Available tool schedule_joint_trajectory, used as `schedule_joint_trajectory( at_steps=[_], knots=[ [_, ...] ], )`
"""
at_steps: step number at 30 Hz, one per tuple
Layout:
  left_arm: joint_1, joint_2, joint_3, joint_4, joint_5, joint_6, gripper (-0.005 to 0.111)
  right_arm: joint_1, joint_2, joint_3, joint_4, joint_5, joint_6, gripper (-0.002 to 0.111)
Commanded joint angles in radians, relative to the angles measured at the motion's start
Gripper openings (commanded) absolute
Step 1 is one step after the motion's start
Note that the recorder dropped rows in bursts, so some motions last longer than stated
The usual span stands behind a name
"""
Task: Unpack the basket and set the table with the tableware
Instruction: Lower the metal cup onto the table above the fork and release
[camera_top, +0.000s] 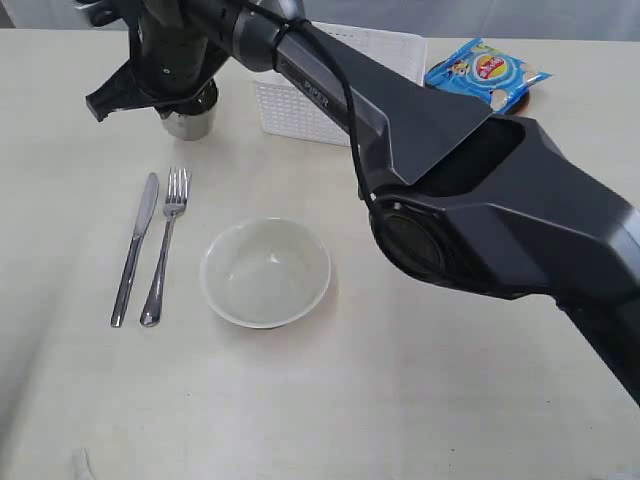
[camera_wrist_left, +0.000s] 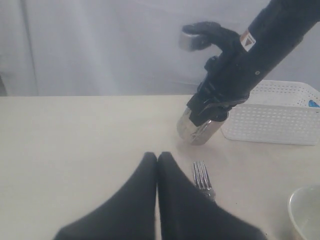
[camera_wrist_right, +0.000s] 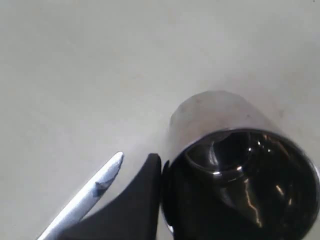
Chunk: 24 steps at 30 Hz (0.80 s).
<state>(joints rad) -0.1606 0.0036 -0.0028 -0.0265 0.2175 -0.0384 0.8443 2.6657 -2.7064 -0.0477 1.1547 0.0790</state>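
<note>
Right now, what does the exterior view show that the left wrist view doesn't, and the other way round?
Only the exterior view: the knife lying beside the fork, and the full rim of the bowl. Only the left wrist view: the left pincer, closed with nothing in it. Both: the mug gripped by the right pincer, the white basket, the fork's tines and part of the bowl.

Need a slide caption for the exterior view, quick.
Right gripper grips the steel mug beside the basket; knife, fork and bowl already laid out.
</note>
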Motion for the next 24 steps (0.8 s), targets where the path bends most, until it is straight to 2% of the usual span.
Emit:
schedule_joint_trajectory(
  at_steps=[1,20,22,24],
  knots=[
    [-0.001,-0.004,0.003,-0.005,-0.006,0.000,0.000,-0.005,0.010,-0.008,0.036,-0.014,0.002,-0.001],
    [-0.001,-0.004,0.003,-0.005,-0.006,0.000,0.000,-0.005,0.032,-0.008,0.048,-0.013,-0.023,0.000],
    [-0.001,-0.004,0.003,-0.005,-0.006,0.000,0.000,-0.005,0.037,-0.008,0.048,-0.011,-0.023,0.004],
    [-0.001,-0.004,0.003,-0.005,-0.006,0.000,0.000,-0.005,0.039,-0.008,0.048,-0.009,-0.023,0.014]
  ],
)
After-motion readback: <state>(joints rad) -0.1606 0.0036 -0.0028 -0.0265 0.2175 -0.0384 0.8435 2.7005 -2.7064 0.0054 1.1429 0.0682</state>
